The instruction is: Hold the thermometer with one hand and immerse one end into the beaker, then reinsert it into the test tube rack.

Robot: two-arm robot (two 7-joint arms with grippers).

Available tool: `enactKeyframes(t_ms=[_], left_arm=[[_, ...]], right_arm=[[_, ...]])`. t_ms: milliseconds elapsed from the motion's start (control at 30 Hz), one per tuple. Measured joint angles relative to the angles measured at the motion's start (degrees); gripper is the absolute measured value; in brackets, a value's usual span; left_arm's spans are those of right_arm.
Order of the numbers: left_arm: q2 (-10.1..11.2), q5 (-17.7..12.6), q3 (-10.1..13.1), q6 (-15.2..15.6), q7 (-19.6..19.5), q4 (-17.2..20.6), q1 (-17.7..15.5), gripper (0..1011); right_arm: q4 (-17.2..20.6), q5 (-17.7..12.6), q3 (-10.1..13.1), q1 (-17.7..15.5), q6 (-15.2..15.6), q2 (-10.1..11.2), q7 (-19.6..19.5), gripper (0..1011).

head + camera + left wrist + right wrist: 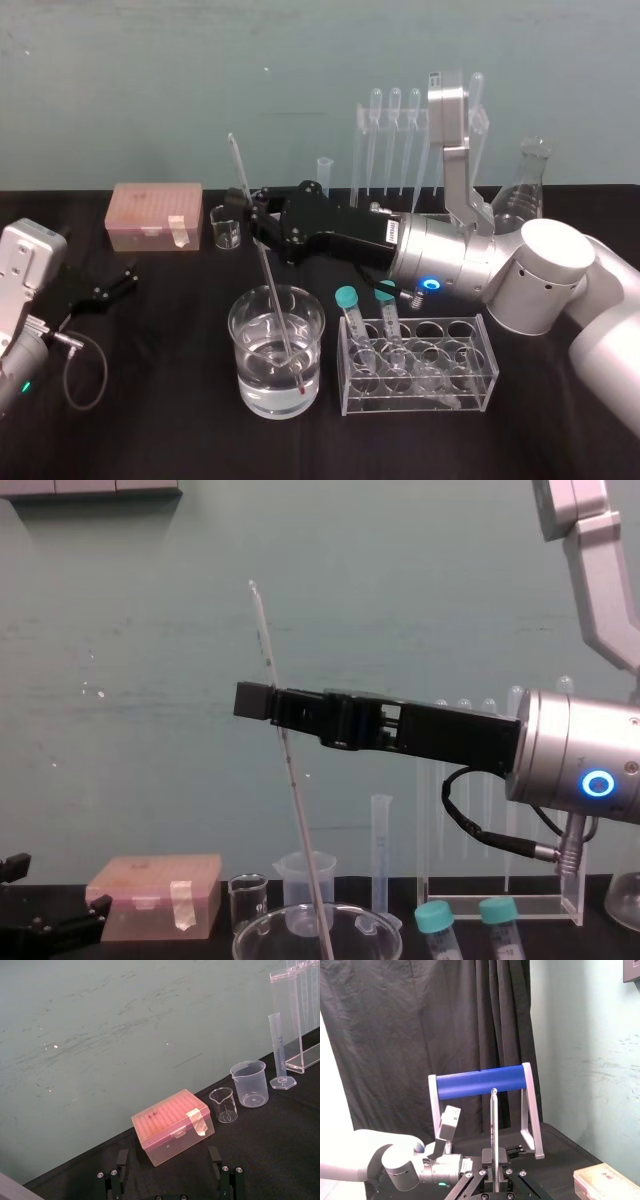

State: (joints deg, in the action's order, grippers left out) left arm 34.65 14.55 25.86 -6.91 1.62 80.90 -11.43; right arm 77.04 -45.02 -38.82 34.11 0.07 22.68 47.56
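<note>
Head view: right gripper (258,225) clamps thermometer (272,295), tip in beaker (238,330) at six o'clock; lift tilted and you may snap it on the rim. Left gripper (168,1172) parked, jaws wide.

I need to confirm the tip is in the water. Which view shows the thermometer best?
The head view: the thermometer, in the right hand, slants into the beaker, red tip underwater. The chest view shows its shaft, tip cut off; the right wrist view, its upper part. The left hand sits far left.

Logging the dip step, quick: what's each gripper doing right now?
Left gripper: open, holding nothing.
Right gripper: closed on the thermometer, whose lower end is in the beaker.
</note>
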Motion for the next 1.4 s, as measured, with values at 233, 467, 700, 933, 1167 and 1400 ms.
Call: enactKeyframes(t_ms=[233, 467, 700, 933, 1167, 1400], left_arm=[[0.0, 0.0, 0.0, 0.0, 0.0, 0.0, 0.0, 1008], [0.0, 0.0, 0.0, 0.0, 0.0, 0.0, 0.0, 1008], [0.0, 0.0, 0.0, 0.0, 0.0, 0.0, 0.0, 1008], [0.0, 0.0, 0.0, 0.0, 0.0, 0.0, 0.0, 1008], [0.0, 0.0, 0.0, 0.0, 0.0, 0.0, 0.0, 1008], [0.0, 0.0, 0.0, 0.0, 0.0, 0.0, 0.0, 1008]], right_arm=[[0.26, -0.02, 0.0, -0.08, 0.04, 0.21, -0.07, 52], [0.49, 0.0, -0.06, -0.17, 0.04, 0.29, -0.2, 52], [0.63, 0.04, -0.13, -0.28, 0.01, 0.37, -0.27, 52], [0.82, 0.11, -0.21, -0.46, 0.01, 0.58, -0.26, 52], [1.0, 0.17, -0.22, -0.58, 0.04, 0.74, -0.27, 52], [1.04, 0.18, -0.19, -0.71, 0.0, 0.8, -0.26, 52]])
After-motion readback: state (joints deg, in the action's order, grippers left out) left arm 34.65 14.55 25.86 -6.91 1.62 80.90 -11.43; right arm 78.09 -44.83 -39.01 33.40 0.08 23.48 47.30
